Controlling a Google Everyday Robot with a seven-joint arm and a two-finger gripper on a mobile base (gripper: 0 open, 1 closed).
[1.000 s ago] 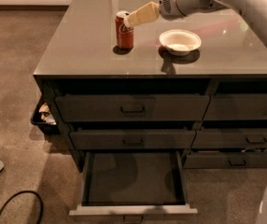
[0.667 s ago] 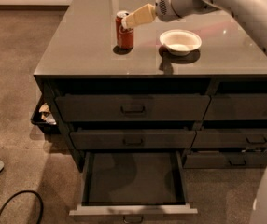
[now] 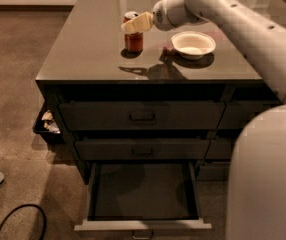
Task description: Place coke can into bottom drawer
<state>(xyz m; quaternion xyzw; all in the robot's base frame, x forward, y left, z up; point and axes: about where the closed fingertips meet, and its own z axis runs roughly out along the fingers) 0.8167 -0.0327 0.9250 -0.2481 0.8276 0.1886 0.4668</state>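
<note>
The gripper (image 3: 137,23) lies across the top of the can (image 3: 134,40), which stands upright on the counter (image 3: 83,54); whether it has hold I cannot tell. The bowl (image 3: 193,44) is near, on the wrist side. The drawer (image 3: 143,225) stands open well below, toward the robot, past the counter's edge

You have the can (image 3: 133,38) standing on the bench (image 3: 83,59), back from its front edge and left of centre. The bowl (image 3: 193,45) sits on the bench to the can's right, near it but apart. Your end effector (image 3: 136,23) is at the can's top, with the arm coming in from the right. Below the bench's front edge, the bottom drawer (image 3: 142,196) stands pulled out, under two drawers (image 3: 142,116) stacked above it. A bin (image 3: 45,128) sits on the floor against the bench's left side.
</note>
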